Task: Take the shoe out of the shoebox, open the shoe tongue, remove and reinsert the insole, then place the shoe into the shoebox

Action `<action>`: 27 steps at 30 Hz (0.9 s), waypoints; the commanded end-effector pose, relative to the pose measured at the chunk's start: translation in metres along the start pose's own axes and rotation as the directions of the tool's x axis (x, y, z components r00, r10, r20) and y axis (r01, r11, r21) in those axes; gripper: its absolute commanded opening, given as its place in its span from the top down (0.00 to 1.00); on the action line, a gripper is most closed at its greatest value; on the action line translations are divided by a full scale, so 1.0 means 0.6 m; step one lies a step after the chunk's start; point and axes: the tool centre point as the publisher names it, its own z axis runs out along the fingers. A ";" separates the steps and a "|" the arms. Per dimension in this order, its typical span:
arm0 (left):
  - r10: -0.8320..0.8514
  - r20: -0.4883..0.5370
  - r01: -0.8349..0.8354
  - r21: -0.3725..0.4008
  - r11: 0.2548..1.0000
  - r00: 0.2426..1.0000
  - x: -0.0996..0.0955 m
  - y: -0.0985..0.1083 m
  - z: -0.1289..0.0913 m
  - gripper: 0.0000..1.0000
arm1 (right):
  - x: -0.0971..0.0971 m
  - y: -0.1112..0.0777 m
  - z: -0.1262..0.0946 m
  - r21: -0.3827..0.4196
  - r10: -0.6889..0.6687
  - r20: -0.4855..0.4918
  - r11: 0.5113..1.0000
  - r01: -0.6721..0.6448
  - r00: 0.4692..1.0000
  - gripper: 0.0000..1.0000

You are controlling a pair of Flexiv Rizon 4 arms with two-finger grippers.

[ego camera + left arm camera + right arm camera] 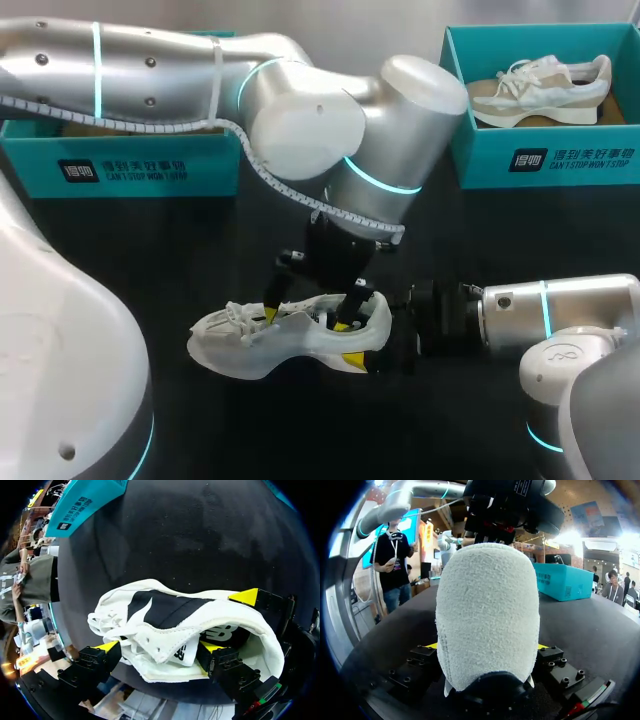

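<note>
Right fingers [352,360] tight on shoe's [260,350] heel [487,615]; left fingers [106,646] apart beside its printed tongue [165,645]

One white shoe [250,350], one beige shoe [540,88], two shoeboxes [130,170] [560,160], two arms [300,120] [560,310].

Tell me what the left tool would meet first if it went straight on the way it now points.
The white shoe: its upper and tongue lie directly ahead of the left tool, with the black table beyond them. I cannot judge from these views how much gap is left, if any.
</note>
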 end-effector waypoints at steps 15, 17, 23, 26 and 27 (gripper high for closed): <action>-0.031 0.062 0.032 -0.012 0.999 0.998 -0.024 0.001 0.016 0.00 | -0.001 0.002 0.000 0.009 0.001 -0.001 1.000 -0.001 1.000 1.00; -0.038 0.065 0.038 -0.008 0.999 0.997 -0.032 0.000 0.014 0.00 | -0.001 0.002 0.000 0.009 0.001 -0.001 1.000 -0.001 1.000 1.00; -0.057 0.082 0.057 0.006 0.998 0.995 -0.055 0.002 0.013 0.00 | -0.001 0.002 0.000 0.009 0.001 -0.001 1.000 -0.001 1.000 1.00; -0.060 0.088 0.058 0.016 0.998 0.994 -0.064 0.003 0.012 0.00 | -0.001 0.002 0.000 0.009 0.001 -0.001 1.000 -0.001 1.000 1.00; -0.062 0.086 0.061 0.019 0.998 0.994 -0.067 0.003 0.011 0.00 | -0.001 0.002 0.000 0.009 0.001 -0.001 1.000 -0.001 1.000 1.00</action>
